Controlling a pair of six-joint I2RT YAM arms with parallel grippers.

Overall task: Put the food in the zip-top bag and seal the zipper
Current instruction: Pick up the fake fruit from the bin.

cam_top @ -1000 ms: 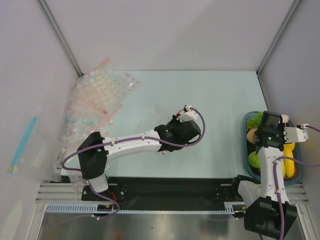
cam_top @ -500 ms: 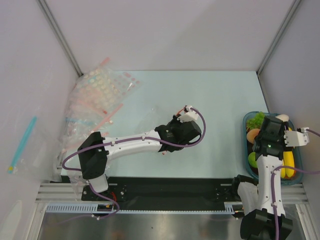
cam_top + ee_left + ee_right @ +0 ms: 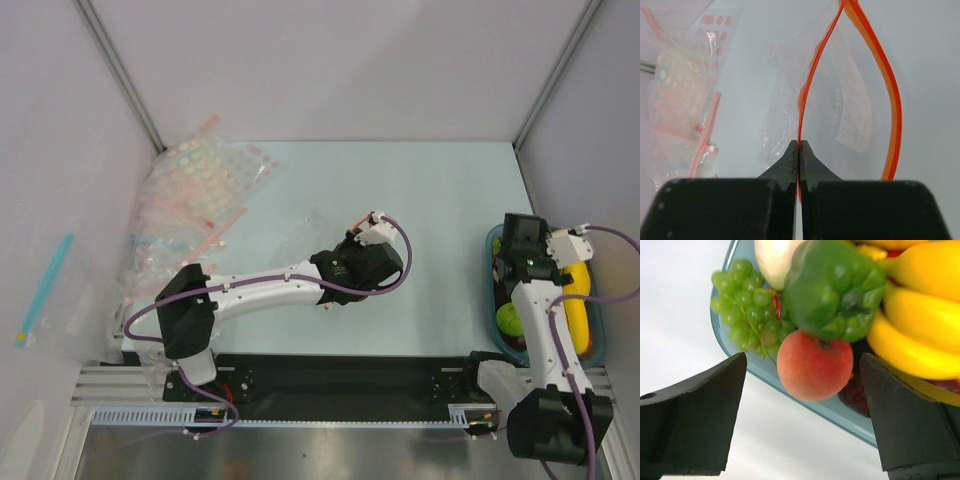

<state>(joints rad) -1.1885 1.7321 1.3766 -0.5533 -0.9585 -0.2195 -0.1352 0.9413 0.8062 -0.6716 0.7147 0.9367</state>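
The left gripper (image 3: pixel 799 145) is closed on one side of the zipper (image 3: pixel 810 85), with the strip pinched between its fingertips. Ahead of the tips the mouth of the bag (image 3: pixel 840 90) gapes. The pinched strip runs almost straight away from the gripper, and the other strip bows out to the right. The clear film hangs slack on both sides of the pinched strip. A heap of dotted bags (image 3: pixel 680 100) lies to the gripper's left on the tabletop (image 3: pixel 930 75).

The right gripper (image 3: pixel 802 357) is spread wide and holds nothing. It hovers over the near rim of the tray (image 3: pixel 835 417), which is well apart from the bag. The orange ball (image 3: pixel 815 367) sits straight ahead between the fingers, inside the tray against its wall. The green pepper (image 3: pixel 832 295) is just beyond the ball and touches it, and the radish (image 3: pixel 775 260) is farther on to the left. The bananas (image 3: pixel 920 315) lie right of the pepper. A dark red piece (image 3: pixel 857 390) shows under them, beside the ball.
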